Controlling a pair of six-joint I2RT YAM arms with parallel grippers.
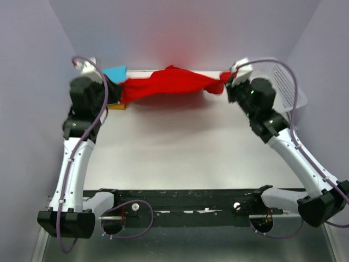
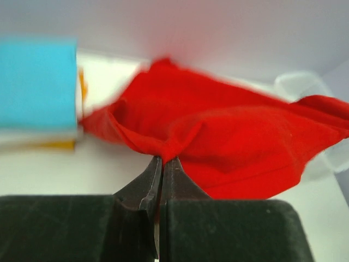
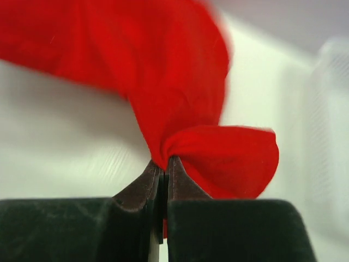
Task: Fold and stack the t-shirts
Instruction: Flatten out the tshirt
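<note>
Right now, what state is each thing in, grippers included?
Bright red cloth t-shirt: unfolded, bunched, strung between both grippers.
Left gripper: shut on the shirt.
Right gripper: shut on the shirt.
Turquoise cloth shirt: folded, top of the far-left stack.
Orange-yellow shirt: folded, under the turquoise one.
White plastic lattice basket: far right, contents not visible.

Plain red shirt (image 1: 169, 86); turquoise shirt (image 1: 115, 73); basket (image 1: 281, 76) white w/ lattice.

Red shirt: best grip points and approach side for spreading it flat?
Grip its two outer ends, one per arm, each coming in from its own side. The red shirt hangs stretched between the left gripper and the right gripper, both shut on bunched edge cloth. End pinches likely leave the sagging middle free to spread.
</note>
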